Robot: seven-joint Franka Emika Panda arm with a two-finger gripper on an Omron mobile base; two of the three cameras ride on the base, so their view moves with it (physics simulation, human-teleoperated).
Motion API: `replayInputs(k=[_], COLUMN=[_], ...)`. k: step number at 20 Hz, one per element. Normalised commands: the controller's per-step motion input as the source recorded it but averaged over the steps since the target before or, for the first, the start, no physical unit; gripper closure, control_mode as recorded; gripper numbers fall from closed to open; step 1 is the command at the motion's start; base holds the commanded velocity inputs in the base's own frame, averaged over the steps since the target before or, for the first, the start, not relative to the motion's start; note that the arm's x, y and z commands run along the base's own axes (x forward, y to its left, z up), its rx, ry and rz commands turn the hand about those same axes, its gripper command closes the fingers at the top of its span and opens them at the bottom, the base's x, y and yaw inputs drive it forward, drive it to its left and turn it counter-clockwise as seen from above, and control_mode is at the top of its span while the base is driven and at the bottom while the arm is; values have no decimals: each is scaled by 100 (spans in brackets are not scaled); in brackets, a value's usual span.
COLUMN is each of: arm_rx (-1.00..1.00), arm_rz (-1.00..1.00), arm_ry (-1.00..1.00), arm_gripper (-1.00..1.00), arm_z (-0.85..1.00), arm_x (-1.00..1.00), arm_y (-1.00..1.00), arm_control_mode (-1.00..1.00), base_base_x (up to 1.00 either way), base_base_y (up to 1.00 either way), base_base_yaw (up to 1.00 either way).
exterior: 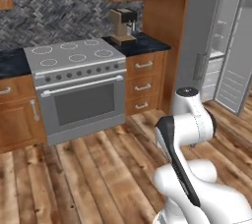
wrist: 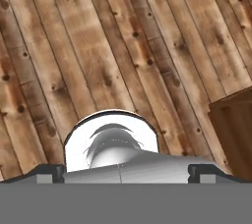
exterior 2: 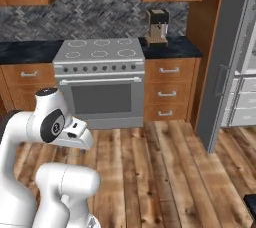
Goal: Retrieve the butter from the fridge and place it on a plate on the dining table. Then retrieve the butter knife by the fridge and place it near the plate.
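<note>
Stove (exterior: 76, 78) and coffee machine (exterior: 122, 25) stand left of open fridge (exterior: 221, 46).

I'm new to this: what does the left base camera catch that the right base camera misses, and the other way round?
Left: the open fridge door's inner shelves and a lower cabinet door beside the stove. Right: a dark cropped corner by the floor, unidentifiable. Both: stove, coffee machine, drawers, wooden floor, the white arm.

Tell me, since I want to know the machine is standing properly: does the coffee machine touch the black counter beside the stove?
Touching. In the right base view the coffee machine stands with its base flat on the black counter, no gap beneath.
</note>
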Motion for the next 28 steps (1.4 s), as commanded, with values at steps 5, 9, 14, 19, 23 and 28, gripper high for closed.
replayInputs(k=[5,9,14,19,23,28], arm_rx=[0,0,0,0,0,0], arm_rz=[0,0,0,0,0,0], arm_ry=[0,0,0,0,0,0], arm_gripper=[-100,-100,-100,-100,-100,-100], arm_z=[0,0,0,0,0,0], arm_x=[0,0,0,0,0,0], arm_y=[0,0,0,0,0,0], arm_control_mode=[100,100,100,100,100,100], base_base_x=[100,100,100,100,99,89], base_base_y=[1,-9,-25,-31,-25,-17], base_base_yaw=[-25,-19,-23,-25,-21,-5])
